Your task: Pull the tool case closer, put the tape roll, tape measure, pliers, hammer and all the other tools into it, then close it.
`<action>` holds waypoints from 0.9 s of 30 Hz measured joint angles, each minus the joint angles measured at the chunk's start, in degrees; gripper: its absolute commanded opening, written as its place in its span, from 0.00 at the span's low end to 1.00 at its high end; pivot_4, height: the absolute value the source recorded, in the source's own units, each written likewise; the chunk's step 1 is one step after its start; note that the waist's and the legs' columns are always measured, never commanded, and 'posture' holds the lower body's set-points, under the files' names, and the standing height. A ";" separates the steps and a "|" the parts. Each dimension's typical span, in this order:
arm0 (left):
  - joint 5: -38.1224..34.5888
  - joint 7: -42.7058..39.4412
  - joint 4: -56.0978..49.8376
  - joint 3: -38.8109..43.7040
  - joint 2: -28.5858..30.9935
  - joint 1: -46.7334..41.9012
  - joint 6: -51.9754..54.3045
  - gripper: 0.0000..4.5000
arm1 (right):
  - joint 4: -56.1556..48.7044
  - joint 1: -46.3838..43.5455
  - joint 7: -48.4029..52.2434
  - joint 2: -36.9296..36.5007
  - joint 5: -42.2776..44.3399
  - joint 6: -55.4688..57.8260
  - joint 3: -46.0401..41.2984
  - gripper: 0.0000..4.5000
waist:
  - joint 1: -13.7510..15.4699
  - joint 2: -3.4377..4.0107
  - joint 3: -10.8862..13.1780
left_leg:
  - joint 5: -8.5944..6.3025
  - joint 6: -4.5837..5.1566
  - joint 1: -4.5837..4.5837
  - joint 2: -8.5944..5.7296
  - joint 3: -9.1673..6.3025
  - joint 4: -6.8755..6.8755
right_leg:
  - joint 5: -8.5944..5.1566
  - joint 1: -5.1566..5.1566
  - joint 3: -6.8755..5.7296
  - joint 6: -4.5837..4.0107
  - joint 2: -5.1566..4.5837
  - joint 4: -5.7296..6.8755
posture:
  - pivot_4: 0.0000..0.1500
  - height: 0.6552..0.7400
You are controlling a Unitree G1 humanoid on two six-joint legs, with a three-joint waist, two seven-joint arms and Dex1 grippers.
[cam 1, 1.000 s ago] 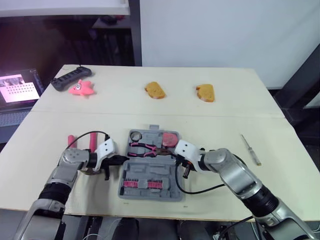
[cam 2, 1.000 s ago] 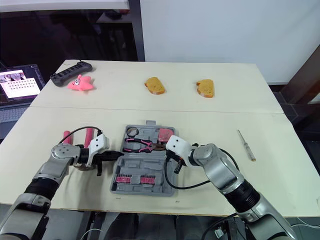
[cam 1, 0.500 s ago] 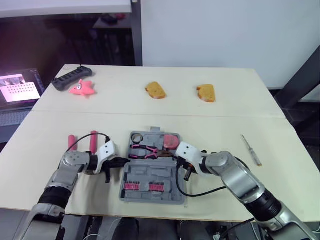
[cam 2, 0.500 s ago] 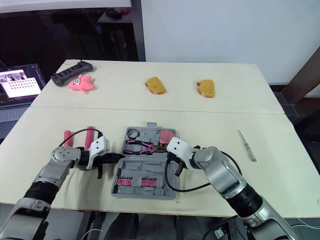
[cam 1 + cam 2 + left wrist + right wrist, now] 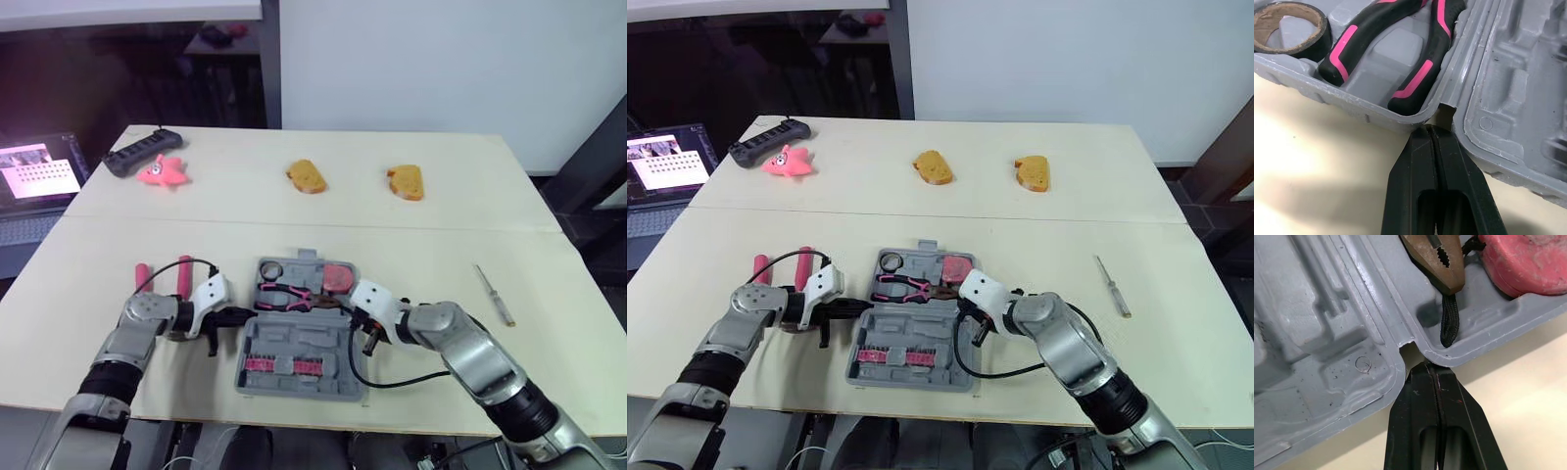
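Observation:
The grey tool case [image 5: 299,338] lies open near the table's front edge. Its far half holds a black tape roll [image 5: 269,267], pink-and-black pliers [image 5: 289,292] and a pink tape measure [image 5: 338,277]. My left gripper [image 5: 1431,129] is shut, its tips in the hinge notch on the case's left side. My right gripper [image 5: 1430,366] is shut too, with its tips in the notch on the right side. Two pink-handled tools [image 5: 183,269] lie left of the case, beyond my left arm. A screwdriver [image 5: 493,294] lies on the table to the right.
Two bread pieces [image 5: 306,176] [image 5: 406,182], a pink toy [image 5: 162,172] and a black power strip [image 5: 142,152] sit at the back of the table. A lit laptop [image 5: 34,171] stands off the left edge. The case's near half carries pink bit holders [image 5: 279,364].
The case has slid a little toward the table's front edge, with both grippers staying at its side notches. The camera has shifted slightly.

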 measured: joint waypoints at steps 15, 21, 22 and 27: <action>-16.83 -3.32 -18.69 21.98 20.65 16.28 17.48 0.01 | -7.75 16.95 11.29 -12.33 17.27 -13.36 -31.64 0.00 | -1.05 -0.01 0.34 | -0.02 0.04 0.01 0.03 0.01 -0.20 | -0.06 -0.10 0.00 0.06 0.00 0.00 | 1.00 1.00; -17.20 -1.12 -9.34 36.19 26.74 25.85 14.41 0.12 | 1.09 26.87 17.66 -15.97 21.38 -22.24 -48.78 0.53 | -0.76 -0.01 0.39 | -0.03 0.03 0.09 0.03 0.14 -0.14 | -0.19 0.00 0.07 -0.18 -0.03 -0.14 | 1.00 1.00; -16.74 -0.87 -7.22 37.58 27.02 27.28 13.55 0.20 | 3.59 28.30 18.67 -16.48 21.64 -23.54 -51.21 0.66 | -0.70 -0.01 0.39 | -0.03 0.03 0.09 0.03 0.14 -0.16 | -0.19 0.00 0.07 -0.18 -0.03 -0.16 | 1.00 1.00; -16.53 -0.89 0.00 41.68 27.15 30.74 11.27 0.78 | 14.10 32.73 23.23 -19.03 22.36 -30.18 -59.29 1.00 | -0.42 -0.05 0.41 | -0.03 0.03 0.10 0.03 0.15 -0.15 | -0.19 -0.01 0.07 -0.23 -0.02 -0.16 | 1.00 1.00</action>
